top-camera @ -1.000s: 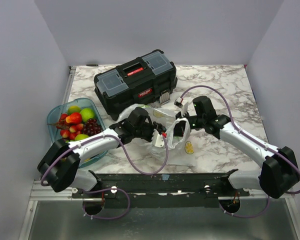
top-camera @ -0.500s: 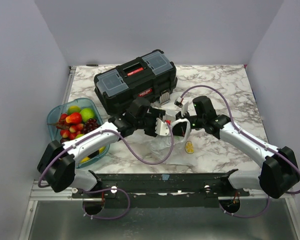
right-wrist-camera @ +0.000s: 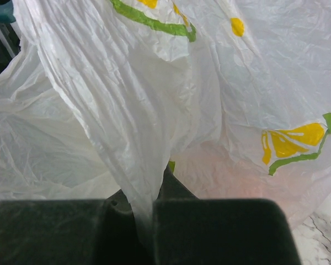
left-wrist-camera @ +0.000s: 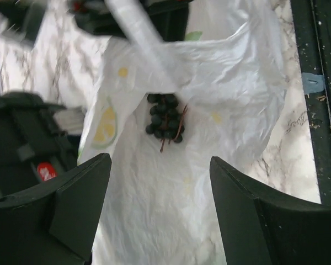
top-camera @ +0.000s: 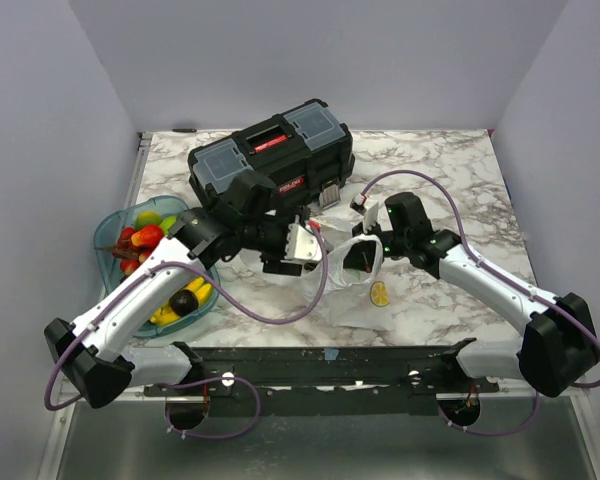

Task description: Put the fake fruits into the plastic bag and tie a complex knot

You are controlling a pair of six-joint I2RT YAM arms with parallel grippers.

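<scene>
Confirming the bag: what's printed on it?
Yellow lemon slices edged in green on the whitish plastic bag; right wrist view shows it best.

The left arm [top-camera: 145, 295] reaches from the bench's near-left corner toward its middle — the left pincer [left-wrist-camera: 160, 165] gapes wide. The right arm [top-camera: 485, 272] bends in from the near-right corner, the right pincer [right-wrist-camera: 145, 212] clamped on the plastic bag [right-wrist-camera: 127, 110].

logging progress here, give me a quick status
Left gripper open, empty, above plastic bag. Right gripper shut on bag edge. Dark grape bunch inside; other fake fruits in teal tray. Toolbox close behind left arm.
</scene>
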